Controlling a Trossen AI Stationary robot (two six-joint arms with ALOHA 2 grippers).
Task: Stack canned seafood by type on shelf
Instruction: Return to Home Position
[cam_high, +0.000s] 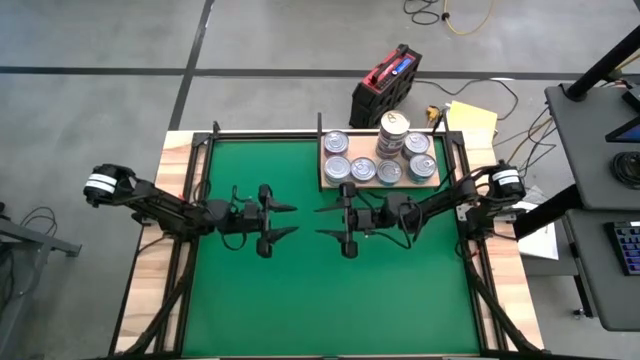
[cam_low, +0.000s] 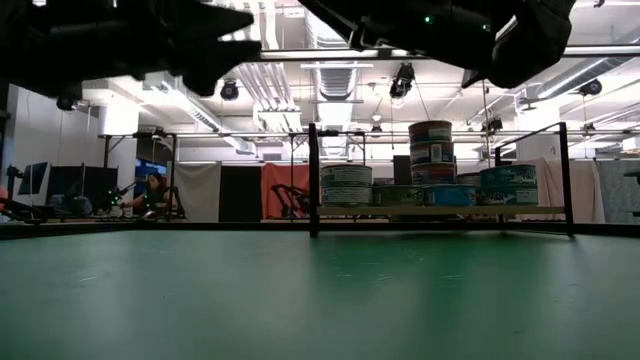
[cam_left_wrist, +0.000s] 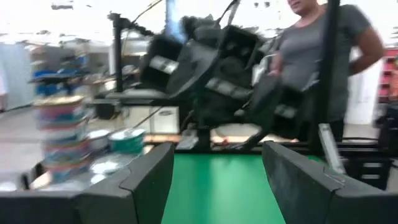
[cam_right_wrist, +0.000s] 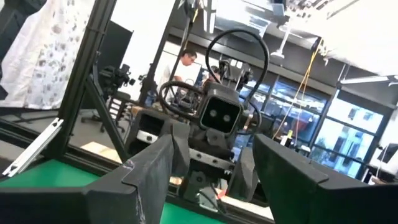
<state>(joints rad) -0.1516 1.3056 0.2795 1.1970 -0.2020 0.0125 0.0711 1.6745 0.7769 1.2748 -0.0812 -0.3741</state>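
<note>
1. tins (cam_high: 362, 170) all sit on the shelf (cam_high: 327, 184), the pale board at the corner of the green mat (cam_high: 320, 300) on the right arm's side; i can see none loose on the mat.
2. on the board the tins stand upright in rows, singly or in short piles. one tall stack (cam_high: 393, 135) rises in the back row, and the low view shows it standing well above the others, straight as far as i can tell.
3. left gripper (cam_high: 284, 221) hangs over the mat's middle, fingers spread and holding nothing, pointing toward the right arm.
4. right gripper (cam_high: 326, 222) faces it, tips near but apart, fingers likewise spread and empty.
5. the relation that matters: the shelf lies behind the right gripper's fingertips and off to one side, just beside that arm's forearm and well apart from the left gripper. the right arm is clearly the nearer one. each tin's axis is vertical, so a withdrawal of that arm would pass beside the front row rather than over it.
6. judgement: stacking looks finished, and what remains is drawing both arms back to rest. the risk is the right arm brushing the board's near edge or the front tins.
7. a person in a grey top (cam_left_wrist: 323, 56) stands beyond the table, clear of the arms.
</note>
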